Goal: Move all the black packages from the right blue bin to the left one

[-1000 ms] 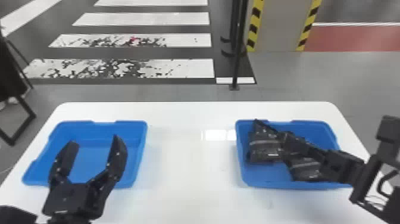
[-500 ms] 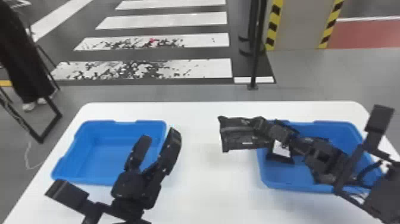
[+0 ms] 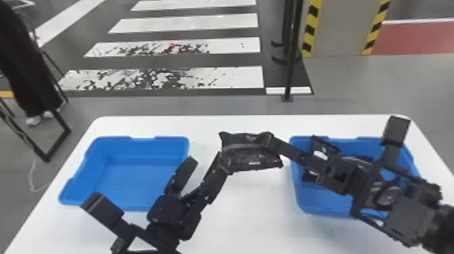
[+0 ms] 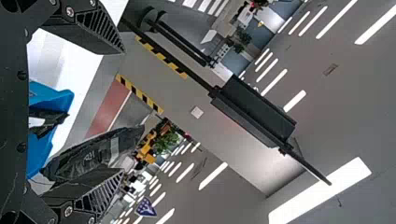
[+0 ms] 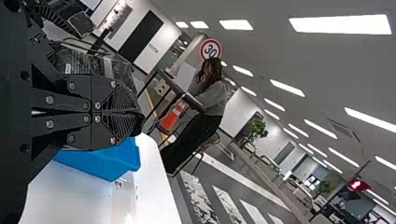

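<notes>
Held over the white table between the bins is a black package (image 3: 250,152), its right edge pinched by my right gripper (image 3: 270,143). My left gripper (image 3: 206,160) stands open just left of it, one finger overlapping the package's lower-left corner. The left wrist view has the package (image 4: 93,151) alongside one finger of the left gripper (image 4: 122,112), with nothing between the two fingers. In the right wrist view the right gripper (image 5: 140,116) is closed on the package (image 5: 88,63). More black packages (image 3: 324,148) lie in the right blue bin (image 3: 324,207), partly behind the right arm.
The left blue bin (image 3: 131,179) holds nothing and sits close to the left gripper. The white table (image 3: 260,216) stretches between both bins. A black pole (image 3: 290,67) stands on the floor beyond the table.
The right gripper has lifted the package out of the right bin and carried it left. The left gripper has moved right, away from over the left bin, to the package. The head view has shifted.
</notes>
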You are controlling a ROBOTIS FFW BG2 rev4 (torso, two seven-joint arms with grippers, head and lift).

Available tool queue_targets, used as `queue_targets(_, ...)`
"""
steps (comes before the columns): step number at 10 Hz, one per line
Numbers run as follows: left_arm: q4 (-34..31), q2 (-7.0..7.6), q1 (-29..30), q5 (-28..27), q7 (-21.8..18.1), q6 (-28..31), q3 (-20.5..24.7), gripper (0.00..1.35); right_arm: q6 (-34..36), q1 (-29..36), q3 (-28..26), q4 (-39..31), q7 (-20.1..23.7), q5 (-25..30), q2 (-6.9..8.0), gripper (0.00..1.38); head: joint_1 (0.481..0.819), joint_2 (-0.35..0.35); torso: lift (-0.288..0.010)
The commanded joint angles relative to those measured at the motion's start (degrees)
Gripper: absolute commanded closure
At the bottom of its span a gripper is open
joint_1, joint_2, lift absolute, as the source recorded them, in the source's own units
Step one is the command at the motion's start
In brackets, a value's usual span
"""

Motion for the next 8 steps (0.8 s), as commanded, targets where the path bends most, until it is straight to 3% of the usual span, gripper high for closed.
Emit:
queue_targets(1,0.0,0.19,-0.3,0.6,-0.2,0.4,-0.5,0.14,0.0,-0.3,1.6,0.6,0.0,-0.8,-0.21,1.2,0.695,0.114,-0.132)
queue_targets(4,0.0,0.63,-1.0,0.9,-0.7,2.7,-1.5,0.15,-0.3,-1.4,4.8,2.1,0.1,-3.0,-0.57,1.2,0.695,0.125,-0.132)
queue_targets(5,-0.1,0.72,-1.1,0.2,-0.7,3.4,-1.5,0.33,-0.9,-1.8,6.0,2.6,0.3,-3.8,-0.65,1.2,0.695,0.13,-0.132)
queue_targets(6,-0.3,0.72,-1.3,0.1,-0.2,5.1,-1.4,0.92,-1.0,-1.8,6.1,2.9,0.3,-4.0,-0.65,1.19,0.695,0.134,-0.132)
queue_targets(7,-0.4,0.63,-1.1,0.2,0.0,5.5,-1.0,1.14,-1.4,-1.8,6.1,3.0,0.5,-4.2,-0.74,1.2,0.695,0.136,-0.132)
queue_targets(8,-0.4,0.63,-1.0,0.3,0.1,5.2,-0.7,1.18,-1.6,-1.8,6.1,3.2,0.6,-4.3,-0.74,1.2,0.695,0.135,-0.132)
